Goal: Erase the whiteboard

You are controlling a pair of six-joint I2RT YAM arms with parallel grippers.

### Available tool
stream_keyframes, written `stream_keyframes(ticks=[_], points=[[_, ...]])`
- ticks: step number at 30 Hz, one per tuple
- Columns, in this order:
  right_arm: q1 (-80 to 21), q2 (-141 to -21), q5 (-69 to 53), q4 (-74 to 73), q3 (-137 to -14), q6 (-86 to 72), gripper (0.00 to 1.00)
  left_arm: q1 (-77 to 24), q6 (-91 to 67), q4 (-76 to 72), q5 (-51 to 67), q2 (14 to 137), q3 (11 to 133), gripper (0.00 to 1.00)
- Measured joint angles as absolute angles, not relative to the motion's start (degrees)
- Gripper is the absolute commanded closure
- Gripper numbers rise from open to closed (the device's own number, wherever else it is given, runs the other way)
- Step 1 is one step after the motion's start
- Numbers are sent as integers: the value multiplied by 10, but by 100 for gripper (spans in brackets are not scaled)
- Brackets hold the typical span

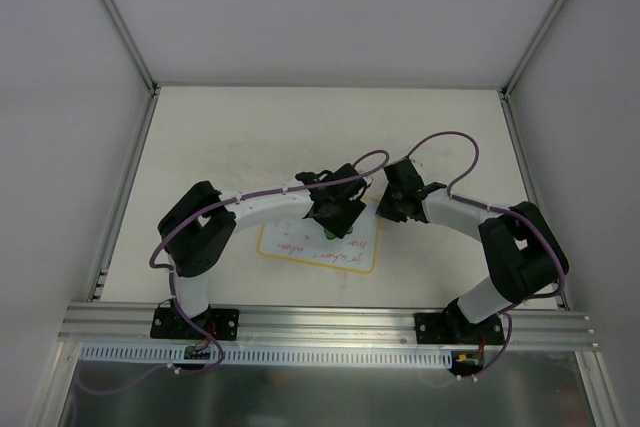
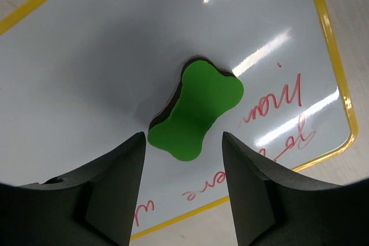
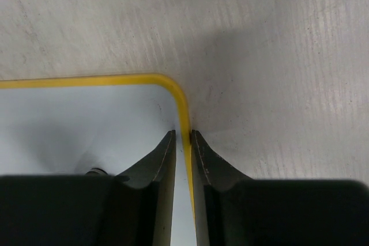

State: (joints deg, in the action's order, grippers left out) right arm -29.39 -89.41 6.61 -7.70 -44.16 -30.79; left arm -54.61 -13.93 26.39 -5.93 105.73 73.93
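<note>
- Left claw (image 2: 183, 137) stands wide, one jaw on either side of the green eraser (image 2: 197, 113). A gap shows on at least one side, so we judge the eraser not gripped.
- Right claw (image 3: 183, 142) is narrow and pinches the yellow rim (image 3: 86, 80) of the whiteboard (image 1: 300, 247) just beside a rounded corner, which pins the board.
- The whiteboard lies flat on the counter (image 1: 250, 137), about midway between the left and right edges and nearer the near edge than the far one.
- The eraser rests on a blank part of the board. Red handwriting (image 2: 291, 99) shows toward one rim.
- Step in hand, as we judge it: take up the eraser. We centre the jaws across its narrow waist, lower them until they flank the body, then close firmly.
- When wiping, we press the eraser flat and stroke toward the writing. We maintain the right-hand pinch so the board cannot slide.
</note>
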Motion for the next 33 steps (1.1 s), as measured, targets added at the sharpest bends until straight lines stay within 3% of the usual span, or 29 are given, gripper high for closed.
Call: stream_keyframes(ticks=[11,21,27,33], points=[[-294,-894,66,-75,-441,-308,82,-531,-60,241,6,1087,740,58],[-294,-899,64,-62,-441,-308,82,-526,-51,213,30,1087,740,43],[-294,-901,62,-58,-441,-308,82,-524,-51,201,34,1087,740,44],[-294,-901,62,-57,-441,-308,82,-524,-50,192,44,1089,739,60]])
